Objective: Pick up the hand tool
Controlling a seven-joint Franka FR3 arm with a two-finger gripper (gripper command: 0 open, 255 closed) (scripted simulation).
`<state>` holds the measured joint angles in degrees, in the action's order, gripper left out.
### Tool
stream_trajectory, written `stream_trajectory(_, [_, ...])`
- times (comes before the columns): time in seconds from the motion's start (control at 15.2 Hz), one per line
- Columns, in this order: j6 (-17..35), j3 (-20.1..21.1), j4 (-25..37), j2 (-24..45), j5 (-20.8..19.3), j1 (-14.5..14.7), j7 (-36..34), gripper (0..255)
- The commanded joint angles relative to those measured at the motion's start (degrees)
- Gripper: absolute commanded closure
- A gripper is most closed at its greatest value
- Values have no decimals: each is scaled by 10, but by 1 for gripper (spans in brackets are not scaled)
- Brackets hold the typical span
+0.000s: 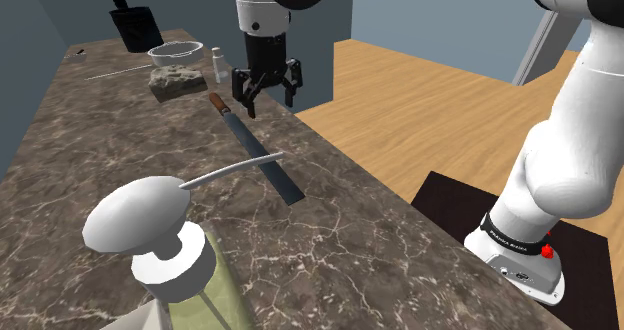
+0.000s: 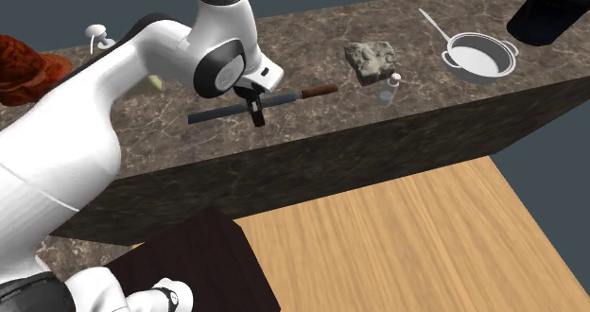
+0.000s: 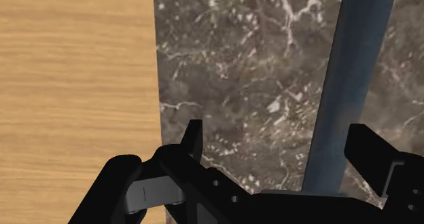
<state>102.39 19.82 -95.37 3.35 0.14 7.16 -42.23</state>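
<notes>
In the shoulder view, nearest to us, 1 pump dispenser (image 1: 150,233) with a white head stands at the 7 o'clock corner of the dark marbled counter (image 1: 390,253). Beyond it the hand tool (image 1: 262,158) lies flat on the counter. Its long dark blade (image 1: 275,173) runs from 5 o'clock up to 11 o'clock and ends in a brown handle (image 1: 217,102) at the far end. The gripper (image 1: 270,98) hangs over the counter near its floor-side edge and appears at 3 o'clock from the handle. In the wrist view we see its 2 fingers (image 3: 193,138) spread apart with nothing clasped. The blade passes beneath the gap, close to 1 finger. The counter edge and the wooden floor (image 3: 75,87) lie beyond the other finger. Farther back in the shoulder view, at 10 o'clock from the gripper, sits 1 grey rock (image 1: 178,78) with 1 small bottle (image 1: 216,66) just beside it at 2 o'clock. Then come 1 pale pan (image 1: 175,48) and, farthest, 1 black object (image 1: 135,26).
</notes>
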Motion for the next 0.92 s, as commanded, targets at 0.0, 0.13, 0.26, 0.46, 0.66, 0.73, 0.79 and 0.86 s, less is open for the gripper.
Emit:
stream_trajectory(0.0, [-11,7,61,52,-17,11,-29,0])
stream_trajectory(0.13, [-25,12,124,104,-34,27,-55,0])
stream_trajectory(0.26, [-39,13,176,144,-47,41,-72,0])
stream_trajectory(0.46, [-14,12,147,140,-46,40,-71,0])
stream_trajectory(0.66, [10,11,121,138,-45,38,-71,0])
stream_trajectory(0.73, [18,11,112,137,-45,37,-71,0])
stream_trajectory(0.79, [23,11,108,137,-45,37,-71,0])
stream_trajectory(0.86, [23,11,108,137,-45,37,-71,0])
